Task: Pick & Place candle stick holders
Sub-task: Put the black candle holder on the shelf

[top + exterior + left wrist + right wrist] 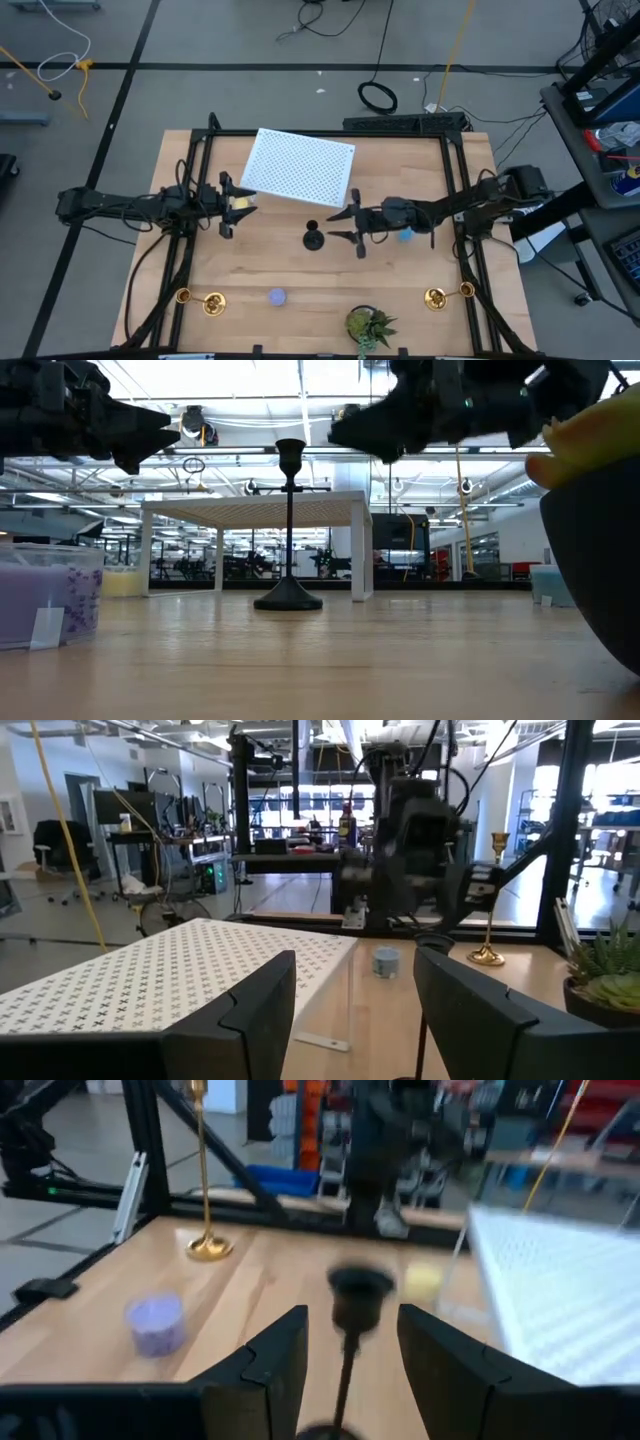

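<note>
The right gripper point(352, 226), fingers spread and empty, is approaching the upright short black metal candlestick point(314, 238) to line up a stem grasp.

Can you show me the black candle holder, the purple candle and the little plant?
black candle holder point(289, 530), low view, its thin stem.
purple candle point(277, 296), high view, its round top.
plant point(367, 326), high view, its green leaves.

- Black candlestick point(313, 238), centre.
- Gold candlesticks at 7 point(200, 299) and 5 o'clock point(447, 296).
- White perforated rack point(299, 167), 12 o'clock.
- Purple puck point(277, 296); blue puck point(405, 235).
</note>
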### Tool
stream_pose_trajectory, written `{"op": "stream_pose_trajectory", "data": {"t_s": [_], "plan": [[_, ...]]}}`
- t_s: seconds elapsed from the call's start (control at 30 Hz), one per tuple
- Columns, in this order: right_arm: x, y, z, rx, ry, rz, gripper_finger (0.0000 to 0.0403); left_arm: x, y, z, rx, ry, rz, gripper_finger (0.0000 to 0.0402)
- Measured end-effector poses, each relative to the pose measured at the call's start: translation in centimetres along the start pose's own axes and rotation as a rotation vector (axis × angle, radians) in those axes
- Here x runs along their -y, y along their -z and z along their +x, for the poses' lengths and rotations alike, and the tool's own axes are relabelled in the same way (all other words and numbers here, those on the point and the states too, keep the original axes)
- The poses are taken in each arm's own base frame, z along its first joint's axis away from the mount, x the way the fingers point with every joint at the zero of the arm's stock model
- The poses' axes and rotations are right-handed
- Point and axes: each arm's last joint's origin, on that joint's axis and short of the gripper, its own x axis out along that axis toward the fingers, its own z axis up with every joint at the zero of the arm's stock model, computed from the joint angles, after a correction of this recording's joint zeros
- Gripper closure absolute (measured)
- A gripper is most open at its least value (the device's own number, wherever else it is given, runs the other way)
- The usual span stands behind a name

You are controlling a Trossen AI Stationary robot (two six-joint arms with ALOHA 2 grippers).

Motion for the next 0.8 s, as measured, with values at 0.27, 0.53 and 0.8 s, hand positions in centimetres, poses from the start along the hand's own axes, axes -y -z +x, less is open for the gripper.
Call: {"op": "stream_pose_trajectory", "data": {"t_s": [0.27, 0.53, 0.8], "plan": [[-0.1, 0.3, 1.5, -0.083, 0.017, 0.067, 0.0248, -0.1, -0.1, 0.0, 0.010, -0.025, -0.008, 0.0190], [-0.1, 1.2, 3.1, -0.114, 0.052, 0.029, 0.0219, -0.1, -0.1, 0.0, 0.011, -0.028, -0.008, 0.0190], [0.7, 0.6, 3.6, -0.083, 0.029, 0.070, 0.0138, -0.1, -0.1, 0.0, 0.010, -0.027, -0.008, 0.0190]]}}
